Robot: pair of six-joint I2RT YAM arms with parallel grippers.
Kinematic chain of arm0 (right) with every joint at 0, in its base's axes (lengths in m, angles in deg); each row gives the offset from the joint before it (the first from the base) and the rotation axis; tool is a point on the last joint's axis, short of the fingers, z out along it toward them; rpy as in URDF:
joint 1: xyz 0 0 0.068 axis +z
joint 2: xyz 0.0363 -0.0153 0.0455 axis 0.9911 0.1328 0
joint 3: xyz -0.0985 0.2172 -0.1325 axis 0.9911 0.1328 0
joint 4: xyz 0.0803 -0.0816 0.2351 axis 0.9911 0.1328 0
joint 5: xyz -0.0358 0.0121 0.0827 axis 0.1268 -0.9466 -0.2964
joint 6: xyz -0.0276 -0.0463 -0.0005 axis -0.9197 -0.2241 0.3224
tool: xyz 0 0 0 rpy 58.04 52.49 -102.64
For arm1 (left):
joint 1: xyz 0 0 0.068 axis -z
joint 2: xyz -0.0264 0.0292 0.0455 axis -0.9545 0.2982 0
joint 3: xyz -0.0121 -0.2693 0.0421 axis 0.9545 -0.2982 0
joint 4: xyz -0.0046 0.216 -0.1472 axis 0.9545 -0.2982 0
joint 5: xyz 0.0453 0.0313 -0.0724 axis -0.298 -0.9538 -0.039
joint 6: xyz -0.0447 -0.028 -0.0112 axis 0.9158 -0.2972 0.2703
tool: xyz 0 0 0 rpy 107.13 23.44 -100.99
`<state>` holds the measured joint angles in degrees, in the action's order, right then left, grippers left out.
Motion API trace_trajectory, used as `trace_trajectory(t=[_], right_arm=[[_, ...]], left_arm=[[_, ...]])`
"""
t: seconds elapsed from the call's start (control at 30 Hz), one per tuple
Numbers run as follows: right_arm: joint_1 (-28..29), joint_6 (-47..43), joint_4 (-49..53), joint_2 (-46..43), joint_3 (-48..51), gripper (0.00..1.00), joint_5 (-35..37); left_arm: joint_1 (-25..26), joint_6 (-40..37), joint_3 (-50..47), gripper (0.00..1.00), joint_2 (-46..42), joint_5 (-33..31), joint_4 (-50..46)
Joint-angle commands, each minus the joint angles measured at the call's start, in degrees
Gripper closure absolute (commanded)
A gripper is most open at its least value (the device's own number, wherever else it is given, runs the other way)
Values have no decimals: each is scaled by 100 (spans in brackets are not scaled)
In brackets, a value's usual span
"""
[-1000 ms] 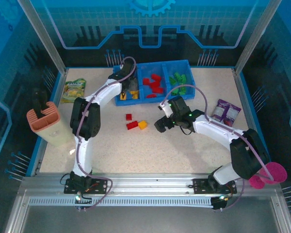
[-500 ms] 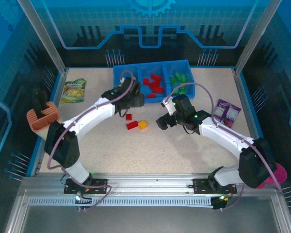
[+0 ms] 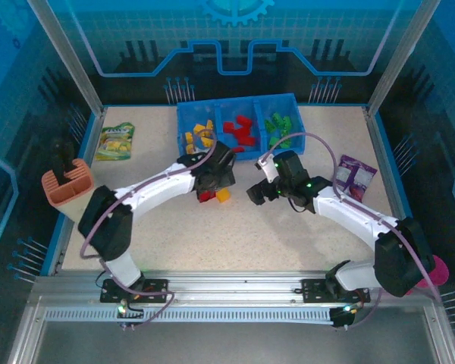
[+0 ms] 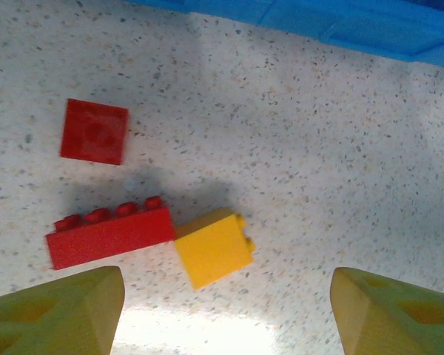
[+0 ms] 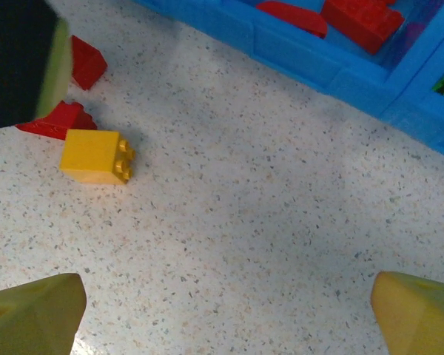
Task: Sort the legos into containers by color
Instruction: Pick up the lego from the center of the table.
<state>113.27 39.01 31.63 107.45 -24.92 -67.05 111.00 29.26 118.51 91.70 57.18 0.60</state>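
Sorting looks mostly done. The blue tray (image 3: 212, 105) at the far side of the table holds three groups: yellow-orange bricks (image 3: 199, 137) in its left compartment, red bricks (image 3: 239, 130) in the middle, green bricks (image 3: 277, 123) in the right. From above I can make out no mixed colours, though the pieces are small.

Loose on the table, near the tray's front wall:
- a yellow brick (image 4: 213, 248)
- a long red brick (image 4: 109, 233), its end touching the yellow one
- a small red square piece (image 4: 94, 131), near but apart

The left gripper (image 4: 228, 303) hangs over these three, fingers spread wide, nothing held. The yellow brick lies just ahead of the gap. The right gripper (image 5: 226, 310) is over bare table beside them, fingers also wide apart and empty.

Judgement: three pieces to go, two for the middle compartment and one for the left. The left arm seems better placed for the next pick.
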Motion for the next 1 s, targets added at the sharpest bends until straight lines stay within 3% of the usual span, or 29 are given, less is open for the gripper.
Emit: trace_trajectory(t=[0.0,0.33,0.97], right_arm=[[-143,-36,-172,-48,74,0,-159],[-241,1,-260,-23,155,0,-226],[-251,-9,-166,49,74,0,-220]], left_arm=[[96,523,538,26,533,-110,-860],[111,918,1039,25,1221,12,-1247],[68,1145,710,32,1729,529,-569]])
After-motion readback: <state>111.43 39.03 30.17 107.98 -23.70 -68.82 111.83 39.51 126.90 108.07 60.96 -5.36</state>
